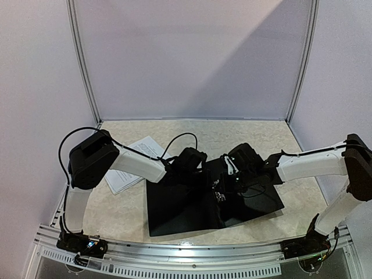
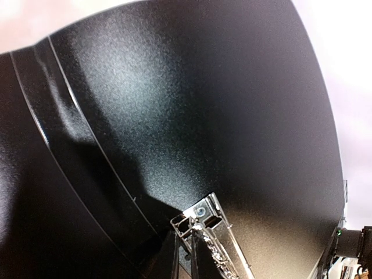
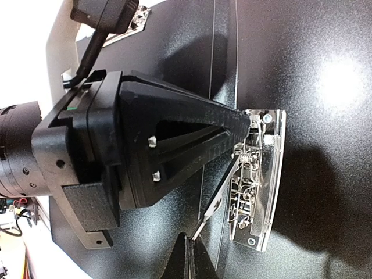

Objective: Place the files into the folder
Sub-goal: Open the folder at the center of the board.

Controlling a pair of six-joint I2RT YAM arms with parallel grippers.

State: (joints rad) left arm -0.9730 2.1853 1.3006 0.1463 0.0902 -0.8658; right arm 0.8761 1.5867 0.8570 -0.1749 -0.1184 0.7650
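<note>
My closed left pincer (image 3: 247, 123) could slip off the folder's (image 1: 174, 209) metal clip (image 3: 258, 192). My right pincer (image 3: 190, 258) is closed too. The files (image 1: 127, 167) lie at ten o'clock.

The folder (image 1: 180, 209) lies open on the bench (image 1: 244, 133), lower centre of the top view; the files (image 1: 131, 168) lie close by at its upper left; the clip (image 3: 258, 180) sits on the folder's middle.

beige speckled table (image 1: 192, 131), pale back wall (image 1: 192, 58), metal rail (image 1: 174, 251)
</note>
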